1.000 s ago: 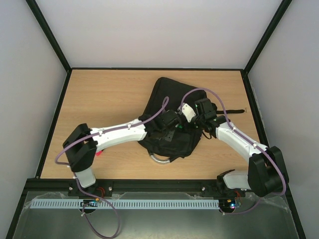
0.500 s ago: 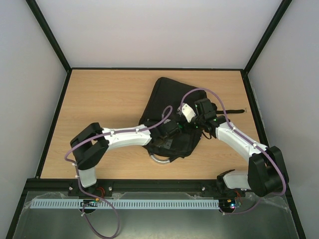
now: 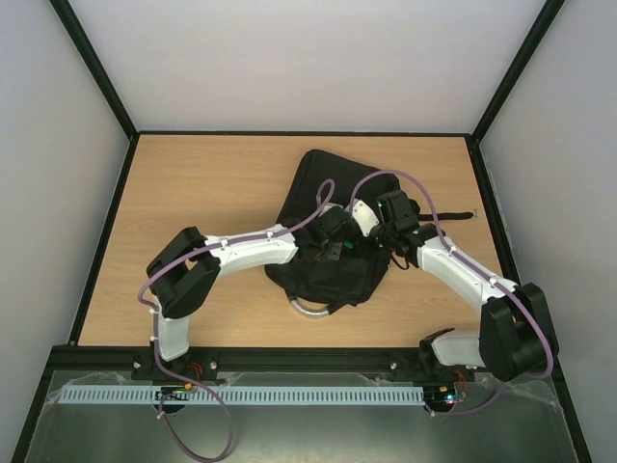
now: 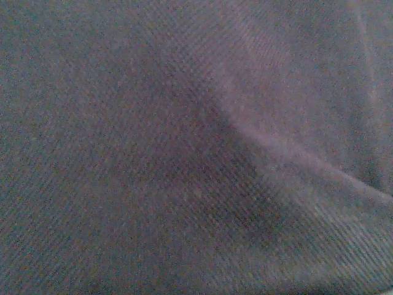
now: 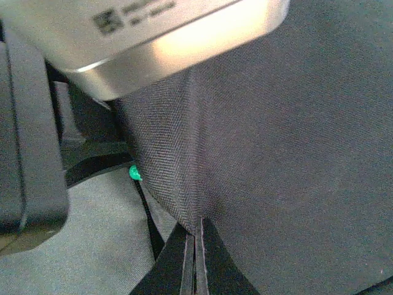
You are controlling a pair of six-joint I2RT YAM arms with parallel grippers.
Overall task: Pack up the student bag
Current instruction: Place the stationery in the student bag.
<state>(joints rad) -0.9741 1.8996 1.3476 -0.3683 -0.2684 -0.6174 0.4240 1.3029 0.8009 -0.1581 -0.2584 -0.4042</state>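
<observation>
The student bag, a large black backpack with a grey curved handle, lies in the middle of the wooden table. My left gripper is pushed down into the bag's middle; its wrist view shows only dark bag fabric, with the fingers hidden, and it is shut. What, if anything, it holds is hidden. My right gripper is shut on a raised fold of the bag's fabric, just right of the left wrist. A small green piece shows beside that fold.
The left arm's light casing hangs close above the right fingers. A black strap trails from the bag toward the right edge. Dark frame rails border the wooden table.
The left arm has pushed its wrist rightward and farther over the bag, its elbow swinging right, and its jaws have closed. The right arm has held still on the fold.
</observation>
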